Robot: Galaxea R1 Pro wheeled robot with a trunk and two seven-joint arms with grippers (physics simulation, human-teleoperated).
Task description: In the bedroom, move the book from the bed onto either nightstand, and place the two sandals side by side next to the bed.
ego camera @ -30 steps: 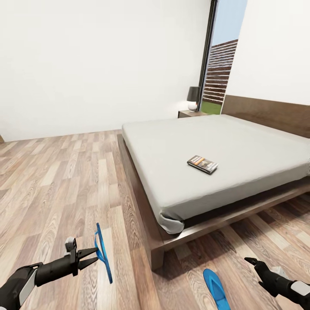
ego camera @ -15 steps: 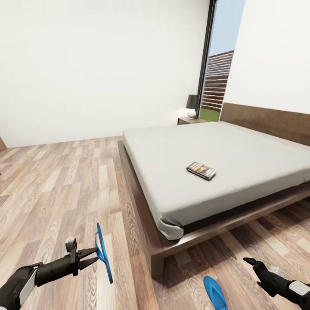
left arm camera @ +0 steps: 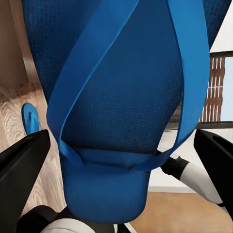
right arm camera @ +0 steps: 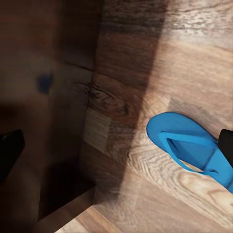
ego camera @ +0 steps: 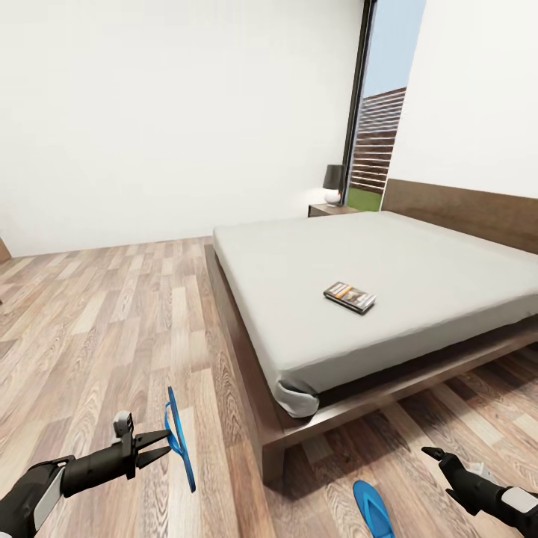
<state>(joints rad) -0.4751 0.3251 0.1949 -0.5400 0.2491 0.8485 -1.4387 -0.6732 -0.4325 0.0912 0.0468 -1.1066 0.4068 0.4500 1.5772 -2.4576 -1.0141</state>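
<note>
My left gripper [ego camera: 166, 441] is shut on one blue sandal [ego camera: 179, 442], held on edge above the floor left of the bed's foot corner; the left wrist view has that sandal [left arm camera: 121, 97] between the two fingers. The other sandal [ego camera: 373, 509] lies flat on the floor by the bed's foot end, just left of my right gripper [ego camera: 436, 457], which is open with nothing in it. That same sandal [right arm camera: 187, 143] lies on the planks in the right wrist view. The book [ego camera: 350, 297] rests on the off-white bed [ego camera: 418, 254]. A nightstand [ego camera: 329, 210] stands beyond the bed's far side.
A dark-shaded lamp [ego camera: 334, 181] sits on the nightstand. The wooden headboard [ego camera: 463, 213] runs along the right wall. A tall window [ego camera: 377, 112] is in the far corner. Open wooden floor [ego camera: 112, 314] stretches to the left of the bed.
The whole view shifted slightly, so the camera moved. Both grippers and the sandals keep their places relative to each other.
</note>
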